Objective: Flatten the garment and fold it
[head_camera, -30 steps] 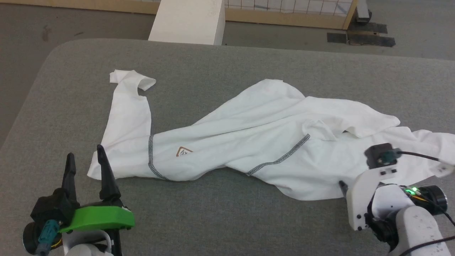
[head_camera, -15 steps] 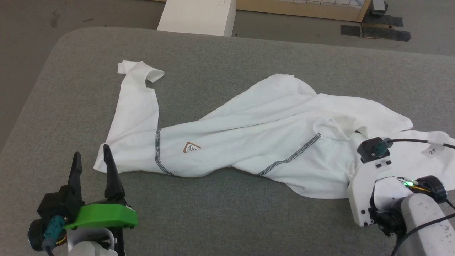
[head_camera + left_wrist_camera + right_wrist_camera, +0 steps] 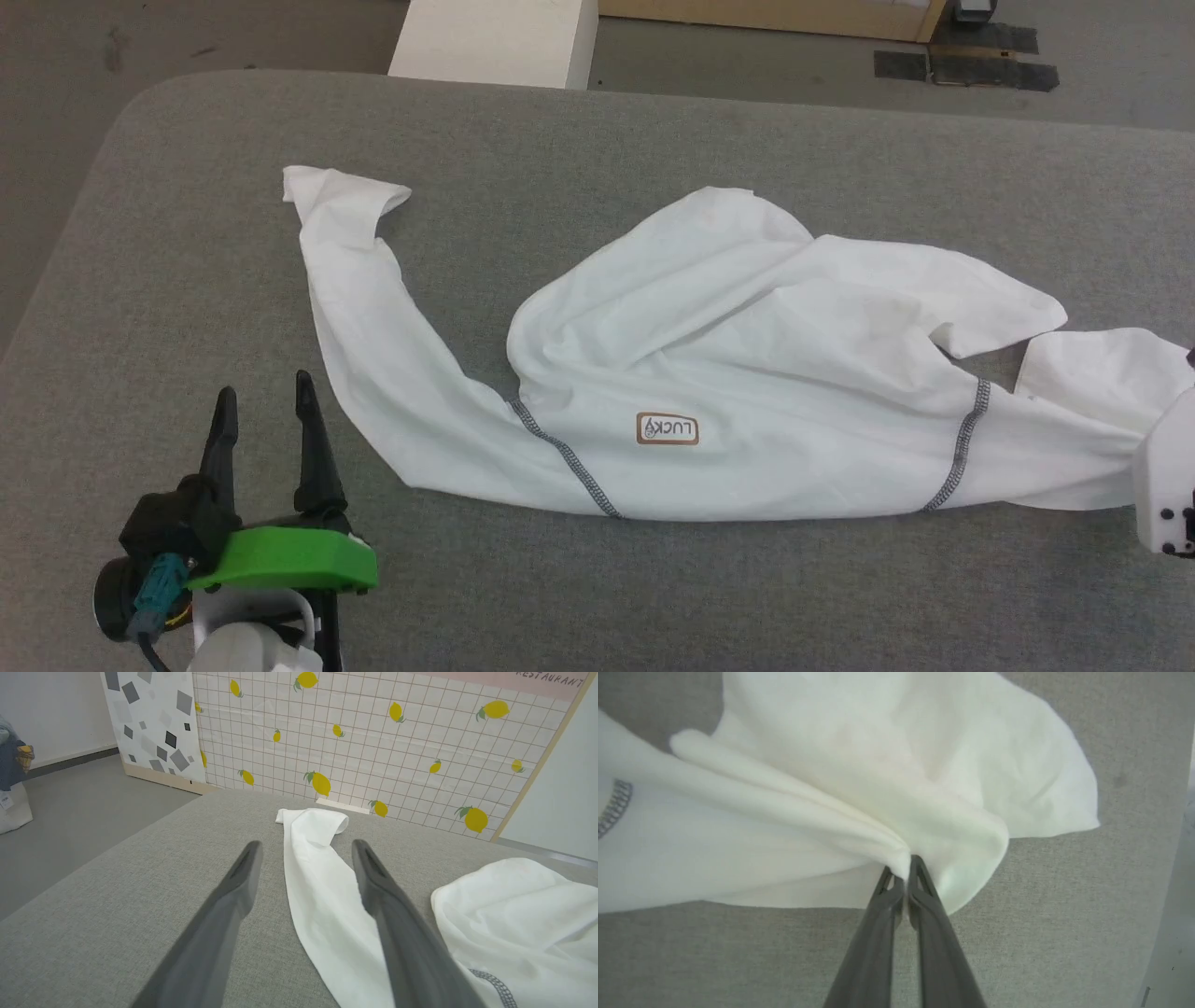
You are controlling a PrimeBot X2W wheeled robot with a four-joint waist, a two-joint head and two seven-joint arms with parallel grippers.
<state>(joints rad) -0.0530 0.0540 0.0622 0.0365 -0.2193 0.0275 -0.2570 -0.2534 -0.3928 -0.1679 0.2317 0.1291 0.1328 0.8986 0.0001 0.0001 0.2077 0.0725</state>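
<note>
The garment (image 3: 747, 373), white with dark zigzag seams and a small brown label, lies stretched across the grey table (image 3: 597, 588), one long sleeve (image 3: 345, 243) reaching to the far left. My left gripper (image 3: 263, 406) stands open at the near left, just short of that sleeve (image 3: 322, 877), which runs between and past its fingers in the left wrist view. At the right edge only a white piece of the right arm's mount (image 3: 1162, 490) shows. In the right wrist view, my right gripper (image 3: 901, 870) is shut on a bunched fold of the garment (image 3: 859, 793), lifted slightly off the table.
A rigid white box (image 3: 495, 42) stands on the floor behind the table's far edge. A lemon-patterned tiled wall panel (image 3: 373, 732) rises beyond the table. Bare grey tabletop (image 3: 653, 597) runs along the near side, and the table's rounded left corner (image 3: 140, 103) is at the far side.
My right gripper shut on the garment's right end and pulled it right, out to the frame edge. The cloth stretched out, showing its whole label. The camera shifted a little.
</note>
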